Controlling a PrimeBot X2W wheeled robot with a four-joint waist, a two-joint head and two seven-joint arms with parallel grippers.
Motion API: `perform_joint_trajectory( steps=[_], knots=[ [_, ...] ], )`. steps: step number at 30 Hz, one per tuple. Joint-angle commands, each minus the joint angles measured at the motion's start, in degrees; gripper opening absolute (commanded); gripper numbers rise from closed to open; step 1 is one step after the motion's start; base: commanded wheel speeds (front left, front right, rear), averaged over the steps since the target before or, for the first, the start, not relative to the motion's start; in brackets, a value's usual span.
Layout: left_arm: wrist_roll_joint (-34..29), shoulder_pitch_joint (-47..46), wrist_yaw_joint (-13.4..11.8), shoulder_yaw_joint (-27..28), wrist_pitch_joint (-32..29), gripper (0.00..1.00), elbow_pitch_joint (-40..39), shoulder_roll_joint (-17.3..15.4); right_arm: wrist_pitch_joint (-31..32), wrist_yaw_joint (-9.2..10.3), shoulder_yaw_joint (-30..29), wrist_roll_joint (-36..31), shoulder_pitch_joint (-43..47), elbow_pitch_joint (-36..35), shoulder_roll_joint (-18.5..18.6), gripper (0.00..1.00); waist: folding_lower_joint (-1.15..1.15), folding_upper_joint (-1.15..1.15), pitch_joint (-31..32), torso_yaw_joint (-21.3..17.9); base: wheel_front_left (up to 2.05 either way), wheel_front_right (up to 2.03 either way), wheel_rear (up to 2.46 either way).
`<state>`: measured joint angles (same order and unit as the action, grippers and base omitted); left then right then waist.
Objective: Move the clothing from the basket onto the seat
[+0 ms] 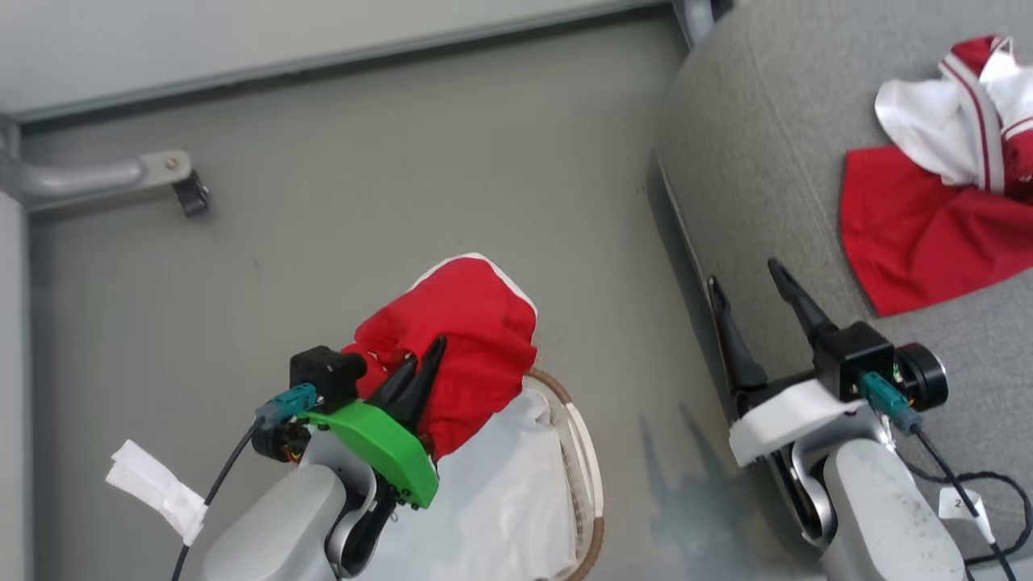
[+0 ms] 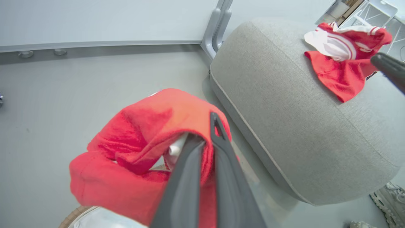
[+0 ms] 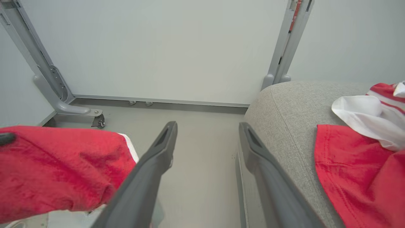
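The left gripper is clamped tight on a bunched red garment, held above the basket. The right gripper gapes wide, empty, beside the seat, where a red-and-white jersey lies

Right gripper: we see its fingers spread, empty, beside the seat edge.
Red-and-white garment: we find it lying on the seat.
Red garment: left of the seat, apart.

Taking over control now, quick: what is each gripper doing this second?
Left gripper: shut on a red garment, held above the basket.
Right gripper: open, holding nothing, at the edge of the seat.
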<state>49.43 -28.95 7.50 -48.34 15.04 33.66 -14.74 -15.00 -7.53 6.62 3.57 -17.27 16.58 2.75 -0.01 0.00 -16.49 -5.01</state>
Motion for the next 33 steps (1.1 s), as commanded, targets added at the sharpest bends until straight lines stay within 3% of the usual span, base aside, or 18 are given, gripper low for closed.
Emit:
perform_joint_trajectory(
  steps=[1, 9, 16, 24, 29, 33],
  knots=[
    [-1.7, 1.7, 0.0, 2.2, 0.2, 0.00, -1.8, 0.5, -0.3, 0.08, 0.0, 0.4, 1.7, 0.4, 0.3, 1.00, 0.01, 0.00, 8.4, 3.9, 0.00, 0.00, 0.00],
    [-9.1, 4.6, 0.0, 12.2, 0.2, 0.00, -12.0, 2.5, -0.3, 0.08, 0.2, 1.0, 5.9, 1.6, 0.3, 1.00, 0.01, 0.00, 14.1, 4.6, 0.00, 0.00, 0.00],
    [-12.0, 6.2, 0.0, 18.1, 0.1, 0.00, -19.7, 4.7, -0.3, 0.08, 2.5, 2.0, 7.4, 1.1, 0.3, 1.00, 0.01, 0.00, 15.4, 4.3, 0.00, 0.00, 0.00],
    [-13.6, 7.6, 0.0, 18.6, 0.1, 0.00, -22.2, 5.8, -0.3, 0.08, 14.6, -4.8, 2.5, -2.8, 0.3, 1.00, 0.01, 0.00, 15.3, 4.0, 0.00, 0.00, 0.00],
    [-13.1, 7.5, 0.0, 17.5, 0.1, 0.00, -22.1, 6.3, -0.3, 0.08, 24.0, -8.6, -3.8, 0.1, 0.2, 1.00, 0.01, 0.00, 15.3, 4.7, 0.00, 0.00, 0.00],
    [-12.6, 7.0, 0.0, 15.8, 0.1, 0.00, -21.8, 6.9, -0.3, 0.08, 27.1, -9.4, -7.7, 2.4, 0.3, 1.00, 0.01, 0.00, 15.3, 6.0, 0.00, 0.00, 0.00]
  ],
)
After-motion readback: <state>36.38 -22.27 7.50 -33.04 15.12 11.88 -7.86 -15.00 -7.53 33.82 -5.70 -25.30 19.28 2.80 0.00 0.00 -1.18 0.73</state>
